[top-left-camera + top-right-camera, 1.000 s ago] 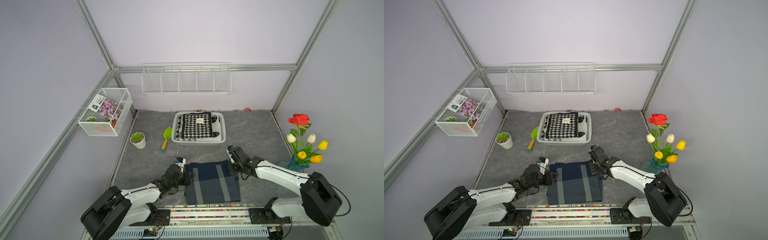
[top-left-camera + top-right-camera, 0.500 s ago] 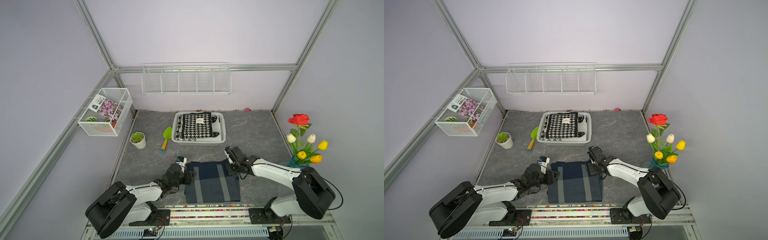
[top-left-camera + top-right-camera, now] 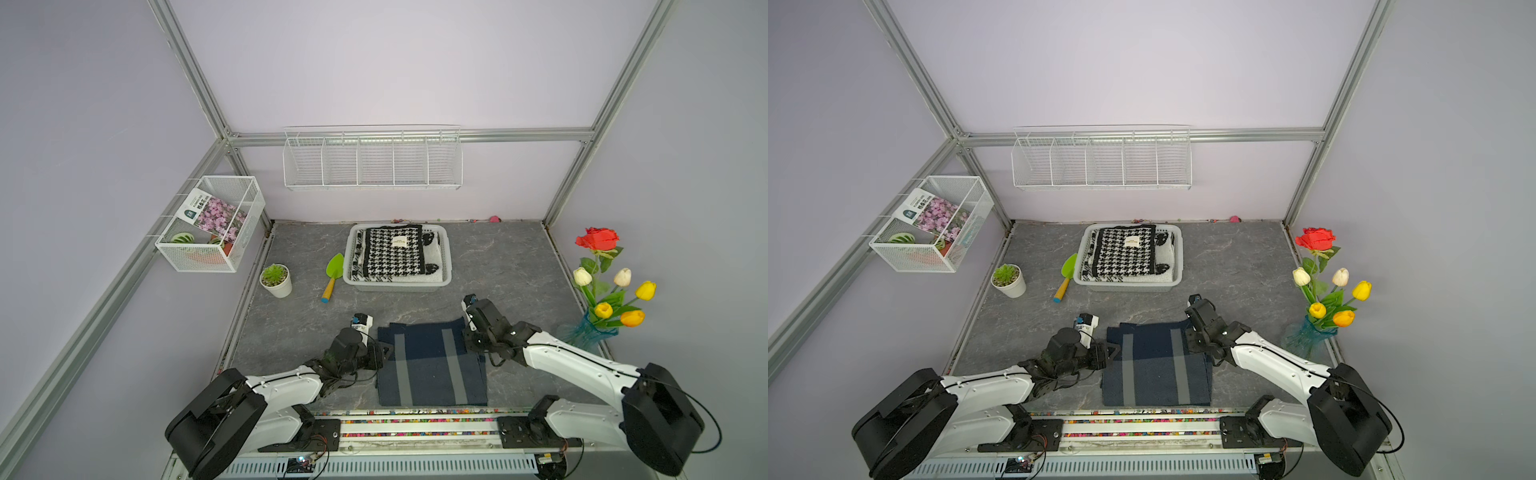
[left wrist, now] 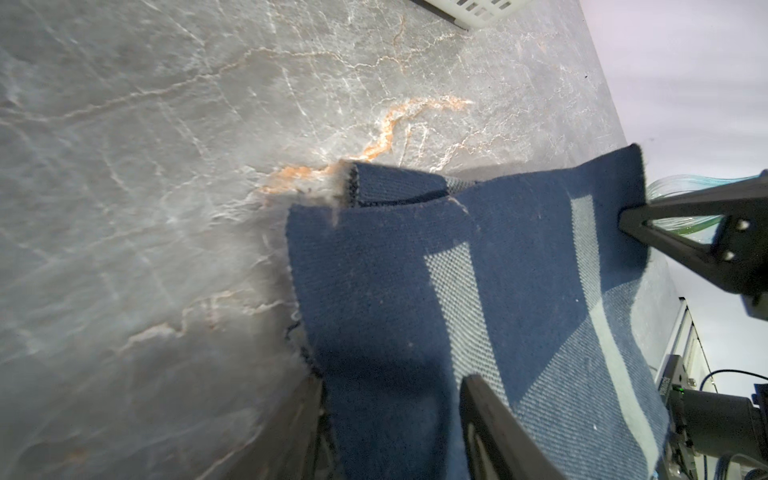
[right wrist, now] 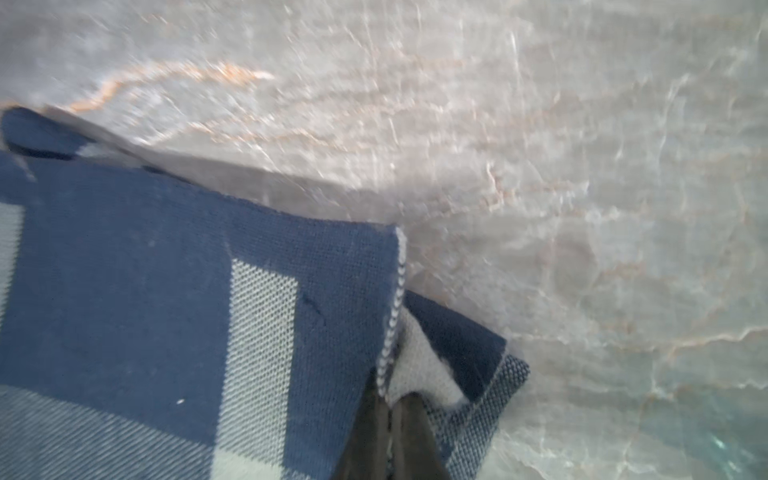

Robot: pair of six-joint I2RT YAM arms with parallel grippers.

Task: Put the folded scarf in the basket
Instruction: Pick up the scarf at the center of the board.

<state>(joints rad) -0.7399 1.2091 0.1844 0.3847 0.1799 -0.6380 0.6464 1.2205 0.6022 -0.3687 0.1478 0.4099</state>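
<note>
The folded scarf (image 3: pixel 432 365), dark blue with grey stripes, lies flat on the grey table (image 3: pixel 299 328) near the front edge. It is well apart from the basket (image 3: pixel 395 286), which stands further back and holds a black-and-white houndstooth cloth (image 3: pixel 395 255). The right gripper (image 5: pixel 390 415) is closed on the scarf's back right corner. The left gripper (image 3: pixel 385 351) is at the scarf's left edge with its jaws apart, one finger (image 4: pixel 498 432) lying above the fabric.
</note>
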